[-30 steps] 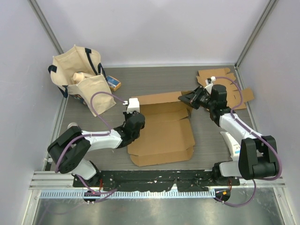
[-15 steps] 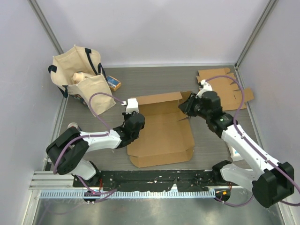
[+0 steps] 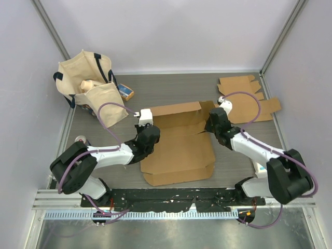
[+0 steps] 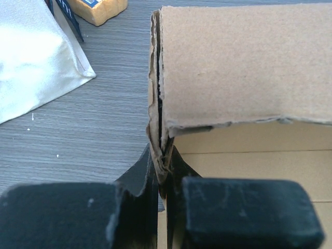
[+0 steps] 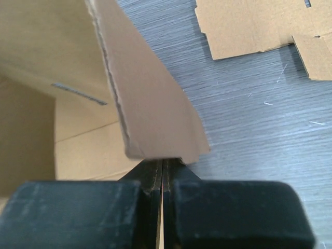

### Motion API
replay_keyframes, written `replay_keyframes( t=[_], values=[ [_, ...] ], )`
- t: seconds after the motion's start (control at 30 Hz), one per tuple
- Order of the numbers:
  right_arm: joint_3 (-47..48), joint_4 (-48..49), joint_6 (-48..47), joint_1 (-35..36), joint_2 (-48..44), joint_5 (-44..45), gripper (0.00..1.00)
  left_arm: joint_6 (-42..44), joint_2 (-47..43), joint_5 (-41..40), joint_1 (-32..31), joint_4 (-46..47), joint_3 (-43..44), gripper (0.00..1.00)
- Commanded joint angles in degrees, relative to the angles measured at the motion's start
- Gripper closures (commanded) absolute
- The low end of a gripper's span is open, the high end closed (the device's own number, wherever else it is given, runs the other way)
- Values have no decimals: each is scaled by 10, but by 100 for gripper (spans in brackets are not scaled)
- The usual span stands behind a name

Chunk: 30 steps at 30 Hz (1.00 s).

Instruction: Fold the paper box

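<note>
Starting big: the table (image 3: 171, 85) carries the paper box (image 3: 181, 150), lying mid-table between your two arms, its base panel flat and its rear wall (image 3: 176, 109) tipped up on the far side. The tote bag (image 3: 85, 83) sits in the far left corner, well apart from the work. A spare cardboard flat (image 3: 249, 96) lies far right, untouched. Your left gripper (image 4: 162, 166) is clamped narrow on the left end of the rear wall, where two layers of card meet at the corner. Your right gripper (image 5: 162, 168) has its jaws squeezed tight at the foot of the right side flap (image 5: 150, 109), with a sliver of brown card showing between them, but it reads as an empty push against that flap, which leans up over the fingers. A small yellow block (image 4: 98, 8) sits near the bag; ignore it. Step in hand, by my read: raising the walls, back and right side, early-to-mid task, with the front edge and left side flat. The next move calls for you to swing the right flap fully upright against the rear wall's end while the left pinch keeps that corner square. Watch for the card creasing off its score line.
</note>
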Motion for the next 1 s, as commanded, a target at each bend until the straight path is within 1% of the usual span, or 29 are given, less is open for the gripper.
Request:
replay_keyframes(
  t=[0.0, 0.1, 0.27, 0.53, 0.67, 0.8, 0.87, 0.97],
  values=[
    [3, 93, 11, 6, 52, 78, 98, -11, -9, -10, -1, 6, 3, 100],
    [-9, 118, 10, 8, 76, 115, 98, -8, -7, -10, -1, 8, 1, 100],
    [-20, 152, 6, 9, 109, 134, 98, -7, -7, -13, -2, 9, 1, 100],
    [-32, 193, 20, 9, 156, 111, 98, -6, -7, -11, -1, 9, 3, 100],
    [-56, 246, 16, 9, 132, 56, 98, -5, -9, -9, -1, 1, 6, 100],
    [-65, 246, 35, 12, 105, -14, 98, -6, -9, -11, -1, -3, 8, 100],
    [-69, 240, 49, 12, 92, -35, 98, -8, -10, -10, -1, -4, 9, 100],
    [-98, 276, 70, 12, 65, -71, 98, -12, -9, -7, -2, -6, 9, 100]
  ],
)
